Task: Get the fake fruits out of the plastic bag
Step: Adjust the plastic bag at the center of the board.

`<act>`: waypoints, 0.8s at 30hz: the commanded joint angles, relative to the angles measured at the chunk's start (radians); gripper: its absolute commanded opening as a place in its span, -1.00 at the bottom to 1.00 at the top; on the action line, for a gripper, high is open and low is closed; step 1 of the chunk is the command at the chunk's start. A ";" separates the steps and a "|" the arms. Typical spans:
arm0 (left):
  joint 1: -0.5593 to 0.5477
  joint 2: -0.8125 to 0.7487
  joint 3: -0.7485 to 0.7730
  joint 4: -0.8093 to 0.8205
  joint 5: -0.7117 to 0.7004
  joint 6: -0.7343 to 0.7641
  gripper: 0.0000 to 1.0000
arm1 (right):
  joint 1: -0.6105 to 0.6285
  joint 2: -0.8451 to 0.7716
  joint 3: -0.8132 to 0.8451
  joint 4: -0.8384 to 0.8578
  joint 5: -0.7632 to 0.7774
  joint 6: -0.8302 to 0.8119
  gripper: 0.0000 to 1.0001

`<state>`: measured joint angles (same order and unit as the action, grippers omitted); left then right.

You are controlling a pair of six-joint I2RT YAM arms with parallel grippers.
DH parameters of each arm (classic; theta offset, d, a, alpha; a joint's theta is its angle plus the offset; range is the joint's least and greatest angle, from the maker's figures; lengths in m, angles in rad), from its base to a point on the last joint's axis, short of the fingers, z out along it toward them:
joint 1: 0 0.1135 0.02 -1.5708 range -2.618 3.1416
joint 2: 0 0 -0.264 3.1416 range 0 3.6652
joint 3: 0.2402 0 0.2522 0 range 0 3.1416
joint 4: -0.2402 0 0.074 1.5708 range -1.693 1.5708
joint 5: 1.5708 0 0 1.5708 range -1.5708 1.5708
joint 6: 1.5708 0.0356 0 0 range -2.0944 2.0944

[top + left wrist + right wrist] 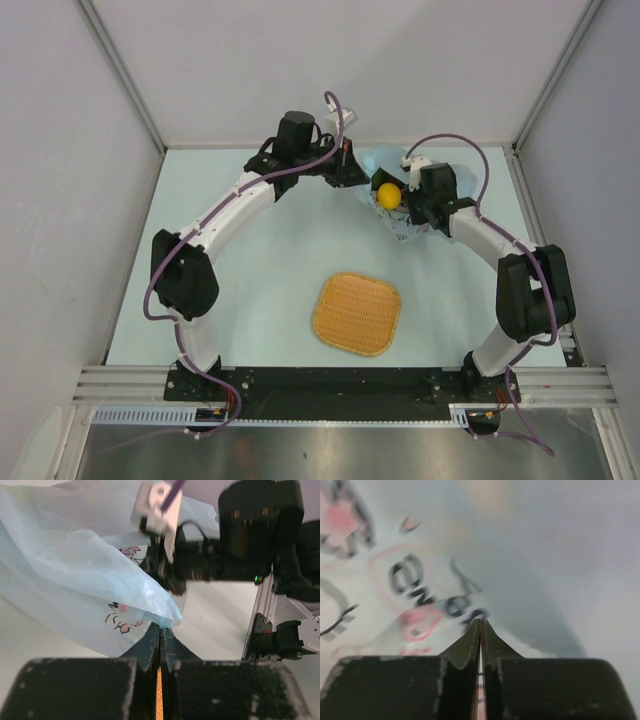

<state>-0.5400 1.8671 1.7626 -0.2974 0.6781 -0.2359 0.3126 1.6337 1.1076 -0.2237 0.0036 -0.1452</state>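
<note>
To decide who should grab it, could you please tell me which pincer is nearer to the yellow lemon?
Right. The right pincer sits just right of the lemon in the top view, shut but empty, in front of the plastic bag. The left pincer pinches the bag's edge farther off, up-left.

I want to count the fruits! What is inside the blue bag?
One yellow lemon shows at the mouth of the plastic bag, which the left gripper pinches. Other dark items show beside it, partly hidden by crinkled plastic and the arms.

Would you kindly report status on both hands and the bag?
Left hand shut on thin pale blue plastic bag; right hand shut, holding nothing. Yellow plastic lemon between them, in the bag. Woven orange tray nearer, not obstructing.
</note>
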 commanded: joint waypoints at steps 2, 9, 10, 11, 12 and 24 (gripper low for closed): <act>0.008 -0.005 0.038 0.029 0.024 -0.005 -0.98 | -0.066 0.046 0.139 0.072 0.009 -0.011 -0.82; 0.008 0.001 0.046 0.032 0.028 0.000 -1.00 | -0.110 0.110 0.196 0.135 0.104 -0.070 -0.79; 0.006 0.006 0.049 0.033 0.029 0.001 -0.99 | -0.118 0.117 0.211 0.161 0.114 -0.070 -0.80; 0.006 0.007 0.049 0.034 0.029 0.001 -0.99 | -0.127 0.132 0.222 0.167 0.113 -0.068 -0.78; 0.005 0.009 0.052 0.034 0.028 0.003 -0.98 | -0.129 0.140 0.236 0.167 0.105 -0.071 -0.78; 0.028 -0.012 0.080 -0.038 0.014 0.067 0.08 | -0.096 0.296 0.434 0.150 -0.028 -0.059 0.17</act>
<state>-0.5331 1.8820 1.7996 -0.3130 0.6846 -0.2028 0.1894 1.8820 1.4719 -0.1074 0.0238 -0.2138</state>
